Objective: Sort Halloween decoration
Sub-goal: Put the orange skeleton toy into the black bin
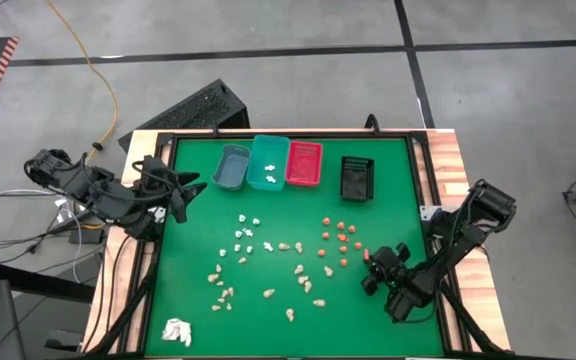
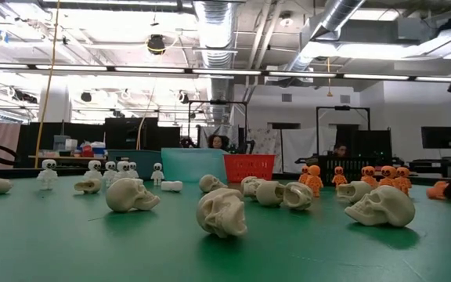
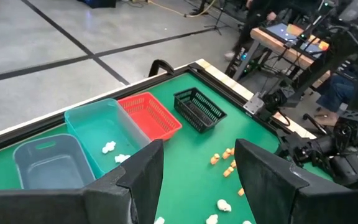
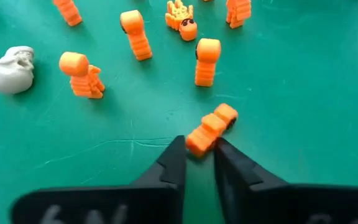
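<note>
Small Halloween pieces lie scattered on the green mat [image 1: 198,300]: white skeletons [image 1: 247,232], beige skulls [image 1: 298,275] and orange skeletons [image 1: 340,240]. My right gripper [image 4: 197,152] is low over the mat at the right, just beyond the orange group, closing on one orange skeleton [image 4: 211,127]; this gripper also shows in the high view [image 1: 370,262]. My left gripper [image 3: 197,168] is open and empty, held above the table's left edge [image 1: 173,195]. Two white pieces [image 3: 114,151] lie in the teal bin [image 1: 268,162]. My right gripper has one end of the orange skeleton [image 4: 197,142] between its two fingertips. The fingers come slanting down from the table's right side and lie along the figure. The figure lies flat on the mat, its other end [image 4: 226,113] sticking out past the fingertips.
Grey [image 1: 231,167], teal, red [image 1: 304,163] and black [image 1: 357,178] bins stand in a row at the far edge. A white papery wad [image 1: 176,331] lies at the near left corner. People sit in the room behind the table [image 2: 218,142].
</note>
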Robot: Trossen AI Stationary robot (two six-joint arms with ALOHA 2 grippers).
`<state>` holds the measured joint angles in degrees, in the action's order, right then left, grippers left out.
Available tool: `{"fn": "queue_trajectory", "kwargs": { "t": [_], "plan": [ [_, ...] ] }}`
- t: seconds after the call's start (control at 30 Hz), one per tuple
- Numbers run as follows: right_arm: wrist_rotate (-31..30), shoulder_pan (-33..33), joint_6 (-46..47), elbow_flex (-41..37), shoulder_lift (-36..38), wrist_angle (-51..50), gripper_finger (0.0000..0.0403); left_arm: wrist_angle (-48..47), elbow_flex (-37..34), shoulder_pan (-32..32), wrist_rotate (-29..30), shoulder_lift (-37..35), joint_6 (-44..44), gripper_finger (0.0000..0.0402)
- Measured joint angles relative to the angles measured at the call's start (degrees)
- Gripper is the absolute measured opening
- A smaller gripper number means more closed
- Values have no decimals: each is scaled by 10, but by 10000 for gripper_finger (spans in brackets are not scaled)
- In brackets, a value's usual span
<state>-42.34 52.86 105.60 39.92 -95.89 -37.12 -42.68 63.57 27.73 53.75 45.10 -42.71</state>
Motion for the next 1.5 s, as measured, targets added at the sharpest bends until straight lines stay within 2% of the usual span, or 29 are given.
{"fn": "queue_trajectory", "kwargs": {
  "t": [0.17, 0.3, 0.4, 0.6, 0.8, 1.1, 1.37, 1.5],
  "plan": [
    [4, 1, 0, 1, 26, -2, 6, 0, 0, 0, 0, 0, 1, 187],
    [19, 6, -7, 10, 58, -3, 13, -1, 0, 0, 0, 0, 2, 187],
    [12, 9, -8, 25, 76, -43, 11, -1, 0, 0, 0, 0, 3, 187],
    [-26, 5, -6, 63, 99, -128, 2, -2, 0, 0, 1, 0, 15, 187],
    [-86, -36, -8, 105, 122, -240, 1, -3, 0, -1, 5, 0, 16, 187],
    [-138, -159, -70, 121, 205, -350, 0, -4, 0, -1, 5, 0, 20, 187],
    [-135, -335, -234, 121, 284, -338, 0, -4, 0, -1, 5, 0, 20, 187],
    [-113, -422, -355, 121, 306, -300, 0, -4, 0, -1, 5, 0, 17, 187]
  ]
}}
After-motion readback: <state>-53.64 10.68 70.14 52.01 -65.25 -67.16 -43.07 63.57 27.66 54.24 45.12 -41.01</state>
